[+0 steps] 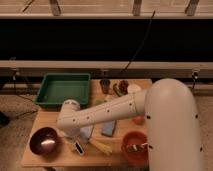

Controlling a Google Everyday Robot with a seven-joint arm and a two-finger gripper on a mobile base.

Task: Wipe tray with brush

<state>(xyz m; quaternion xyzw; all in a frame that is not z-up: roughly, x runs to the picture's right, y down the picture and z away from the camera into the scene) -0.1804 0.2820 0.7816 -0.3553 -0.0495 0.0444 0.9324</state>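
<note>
Tray point(64, 90): back-left on the surface point(45, 119), beyond the hand and well apart from the brush.
Hand point(74, 133): at the arm's low end, front-left, near a dark bowl point(44, 140); open or closed, cannot tell, tucked under the wrist.
Brush point(85, 136): apparently the pale slim thing just right of the hand; long axis slanting back-right to front-left, dark end toward the front edge.
Coming move: probably a grasp across that handle, then a carry back and slightly left to the tray.
</note>
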